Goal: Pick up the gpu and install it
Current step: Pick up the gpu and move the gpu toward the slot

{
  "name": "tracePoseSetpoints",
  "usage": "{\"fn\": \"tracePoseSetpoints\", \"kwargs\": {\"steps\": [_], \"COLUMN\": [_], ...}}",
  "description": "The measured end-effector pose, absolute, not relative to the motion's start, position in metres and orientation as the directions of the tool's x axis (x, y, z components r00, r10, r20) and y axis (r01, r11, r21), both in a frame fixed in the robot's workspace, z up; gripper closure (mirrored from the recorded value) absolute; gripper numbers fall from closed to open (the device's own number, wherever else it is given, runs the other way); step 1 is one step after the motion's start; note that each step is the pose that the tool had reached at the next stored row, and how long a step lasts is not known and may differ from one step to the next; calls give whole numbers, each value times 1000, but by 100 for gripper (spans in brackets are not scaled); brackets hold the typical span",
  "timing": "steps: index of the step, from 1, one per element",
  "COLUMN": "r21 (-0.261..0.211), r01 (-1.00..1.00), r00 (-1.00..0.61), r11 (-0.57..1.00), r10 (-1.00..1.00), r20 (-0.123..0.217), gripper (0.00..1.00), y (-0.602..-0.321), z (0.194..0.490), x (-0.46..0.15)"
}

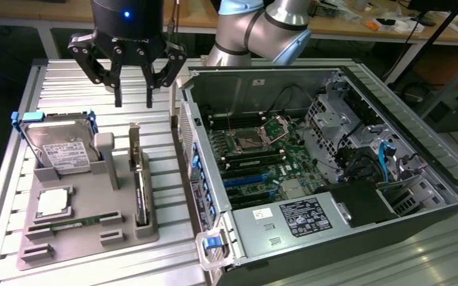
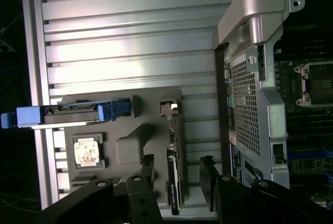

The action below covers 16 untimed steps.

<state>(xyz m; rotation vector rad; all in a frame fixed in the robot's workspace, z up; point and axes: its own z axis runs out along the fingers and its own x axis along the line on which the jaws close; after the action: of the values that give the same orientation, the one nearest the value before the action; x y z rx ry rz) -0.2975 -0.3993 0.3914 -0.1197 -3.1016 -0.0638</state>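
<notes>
While the robot's black hand [image 1: 133,105] hangs spread and empty over the far edge of the grey moulded holder tray [image 1: 86,241], the gpu, a thin black rectangular card with a narrow silver end bracket [image 1: 140,185], stands on edge in the slot along the tray's edge nearest the open black computer case [image 1: 333,179]. Its long axis runs from the tray's far edge to its near edge. In the wrist view, the fingers [image 2: 148,168] flank that line without touching. Judgement: the card lies below the hand, not yet gripped.
</notes>
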Motion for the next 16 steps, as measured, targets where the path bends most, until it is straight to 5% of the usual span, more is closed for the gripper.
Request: {"fn": "tracePoseSetpoints", "kwargs": {"steps": [16], "r21": [40], "r01": [78], "r00": [-996], "r11": [996], "r10": [76], "r20": [38], "gripper": [52], "y": [-399], "z": [386], "x": [-299]}}
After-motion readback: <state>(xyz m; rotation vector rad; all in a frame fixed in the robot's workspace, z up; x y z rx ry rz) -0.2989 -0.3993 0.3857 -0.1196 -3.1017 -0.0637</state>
